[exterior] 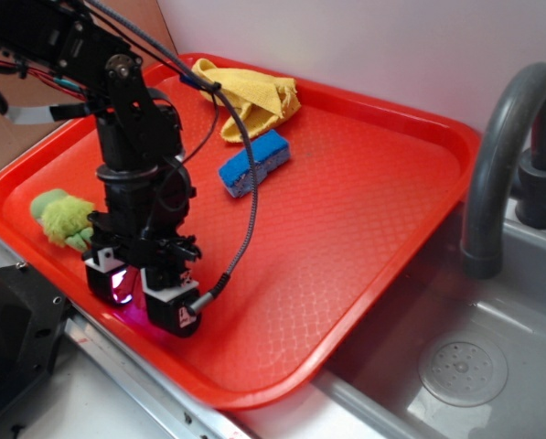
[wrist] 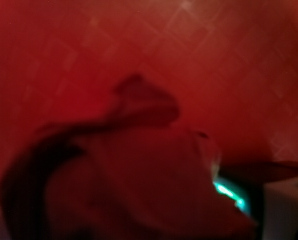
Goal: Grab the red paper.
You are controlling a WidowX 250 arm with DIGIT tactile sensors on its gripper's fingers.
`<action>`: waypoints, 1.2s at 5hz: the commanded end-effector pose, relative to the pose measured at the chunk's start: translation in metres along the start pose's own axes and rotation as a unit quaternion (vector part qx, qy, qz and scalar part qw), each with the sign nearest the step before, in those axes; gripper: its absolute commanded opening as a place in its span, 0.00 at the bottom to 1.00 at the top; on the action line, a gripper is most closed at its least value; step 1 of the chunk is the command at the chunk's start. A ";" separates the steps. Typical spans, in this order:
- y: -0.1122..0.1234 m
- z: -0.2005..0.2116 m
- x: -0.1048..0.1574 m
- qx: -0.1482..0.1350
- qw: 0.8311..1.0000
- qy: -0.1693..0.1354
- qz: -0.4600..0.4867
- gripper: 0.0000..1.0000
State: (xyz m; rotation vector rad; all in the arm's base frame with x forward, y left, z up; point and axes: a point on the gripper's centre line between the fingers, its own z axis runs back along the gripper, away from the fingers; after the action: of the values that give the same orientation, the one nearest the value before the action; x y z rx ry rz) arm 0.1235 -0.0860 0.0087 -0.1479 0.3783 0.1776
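The red paper fills the lower half of the wrist view as a dark crimson, creased, blurred mass pressed close to the camera. It sits between the fingers of my gripper, and one white finger shows at the right edge. In the exterior view my gripper points down at a tilt onto the red tray near its front left edge. Its two fingers stand close together with only a narrow gap. They hide nearly all of the paper, and a pink glow shows between them.
A fuzzy green plush lies just left of the gripper. A blue sponge and a yellow cloth lie toward the back of the tray. A grey sink with a faucet sits on the right.
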 end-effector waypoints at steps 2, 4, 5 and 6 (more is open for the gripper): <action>-0.011 0.062 0.006 0.015 0.994 -0.108 0.006 0.00; -0.008 0.151 -0.008 0.022 0.977 -0.214 0.017 0.00; -0.004 0.183 -0.027 0.013 0.967 -0.252 -0.014 0.00; -0.003 0.191 -0.031 0.016 0.964 -0.259 -0.056 0.00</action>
State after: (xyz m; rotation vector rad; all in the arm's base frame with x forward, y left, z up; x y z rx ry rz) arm 0.1684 -0.0593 0.1849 -0.0720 -0.1076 0.0824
